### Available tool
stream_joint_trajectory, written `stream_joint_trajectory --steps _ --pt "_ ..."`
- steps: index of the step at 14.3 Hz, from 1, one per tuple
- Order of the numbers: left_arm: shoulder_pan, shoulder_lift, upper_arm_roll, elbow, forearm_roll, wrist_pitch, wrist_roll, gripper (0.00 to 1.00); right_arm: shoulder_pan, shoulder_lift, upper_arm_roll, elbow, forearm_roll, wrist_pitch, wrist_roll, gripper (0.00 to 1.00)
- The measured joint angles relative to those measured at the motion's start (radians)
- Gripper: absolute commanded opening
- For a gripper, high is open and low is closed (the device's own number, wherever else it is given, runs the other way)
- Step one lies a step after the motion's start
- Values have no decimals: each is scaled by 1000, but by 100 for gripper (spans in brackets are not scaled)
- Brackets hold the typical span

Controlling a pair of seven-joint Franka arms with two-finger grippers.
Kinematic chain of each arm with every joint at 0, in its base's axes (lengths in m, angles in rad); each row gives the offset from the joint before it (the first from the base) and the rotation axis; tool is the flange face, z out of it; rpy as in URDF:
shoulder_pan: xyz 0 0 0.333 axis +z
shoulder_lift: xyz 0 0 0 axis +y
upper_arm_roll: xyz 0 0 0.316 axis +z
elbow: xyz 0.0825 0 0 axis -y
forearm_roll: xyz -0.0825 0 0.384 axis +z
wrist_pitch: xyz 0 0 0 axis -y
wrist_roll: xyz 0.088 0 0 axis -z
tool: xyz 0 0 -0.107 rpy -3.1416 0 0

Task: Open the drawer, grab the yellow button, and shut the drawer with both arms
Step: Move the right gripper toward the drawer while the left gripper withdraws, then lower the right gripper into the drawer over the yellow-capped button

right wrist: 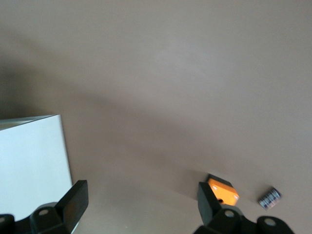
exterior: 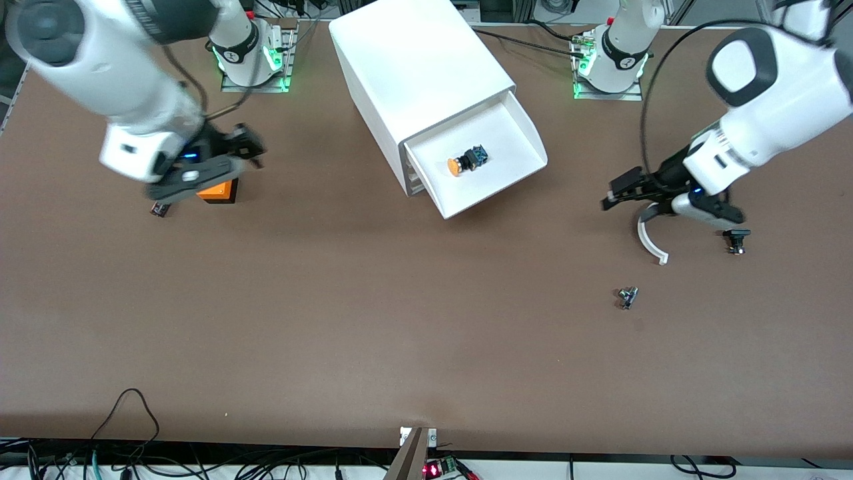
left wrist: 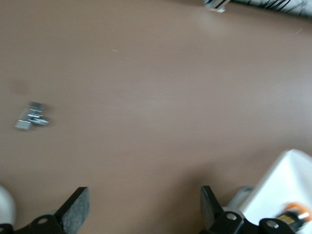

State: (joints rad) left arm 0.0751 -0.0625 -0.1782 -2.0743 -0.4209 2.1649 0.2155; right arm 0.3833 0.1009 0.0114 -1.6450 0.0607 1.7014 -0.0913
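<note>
We see the drawer point(exterior: 490, 150) pulled well out of the big white cabinet point(exterior: 416, 73), its sloped front lip toward the left arm's end of the tabletop point(exterior: 373, 320). The button point(exterior: 466, 160) lies on its side on the drawer floor, orange cap nearer the front camera than its black-blue body, touched by neither tool.

Our left tool point(exterior: 616, 192) hangs over bare tabletop between the drawer's lip and the left arm's end, apart from the drawer. Its fingers point(left wrist: 74, 207) stand wide apart with nothing between them. In the left wrist view a corner of the drawer point(left wrist: 285, 187) and a sliver of the orange cap point(left wrist: 292, 210) show just past one finger, and a small metal part point(left wrist: 31, 117) lies well ahead of the tool. From the front, a white curved piece point(exterior: 650, 239) lies under the tool's wrist, a small black part point(exterior: 736, 239) sits beside that, and the metal part point(exterior: 627, 297) lies nearer the front camera than the tool.

Our right tool point(exterior: 250, 148) hovers toward the right arm's end, well apart from the cabinet, over an orange cube point(exterior: 218, 191). Its fingers point(right wrist: 73, 200) are also spread and empty. In the right wrist view the cube point(right wrist: 223, 190) sits by one fingertip, with a small dark ribbed part point(right wrist: 269, 197) beside it and the cabinet's white side point(right wrist: 31, 161) by the other finger.
</note>
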Motion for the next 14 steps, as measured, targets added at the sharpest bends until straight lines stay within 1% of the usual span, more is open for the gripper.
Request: stream_joint_trajectory --steps 2,3,5,7,10,12,14 --pt "0 -31 26 55 159 -75 -13 100 91 50 2 66 32 9 -50 100" --pt "0 -49 41 72 225 -108 -13 100 132 85 3 112 62 13 -87 100" --pt "0 -83 61 85 334 -155 -15 100 199 174 4 219 101 16 -165 100" --pt "0 -106 77 86 388 -190 -35 100 258 266 5 330 109 20 -231 100" --pt "0 -113 98 92 403 -224 -75 100 353 380 5 461 110 35 -344 100" --pt "-2 -113 100 92 452 -226 -97 100 404 448 4 517 110 58 -433 100" --pt "-7 -113 100 102 492 -227 -110 100 443 497 4 547 110 73 -504 100"
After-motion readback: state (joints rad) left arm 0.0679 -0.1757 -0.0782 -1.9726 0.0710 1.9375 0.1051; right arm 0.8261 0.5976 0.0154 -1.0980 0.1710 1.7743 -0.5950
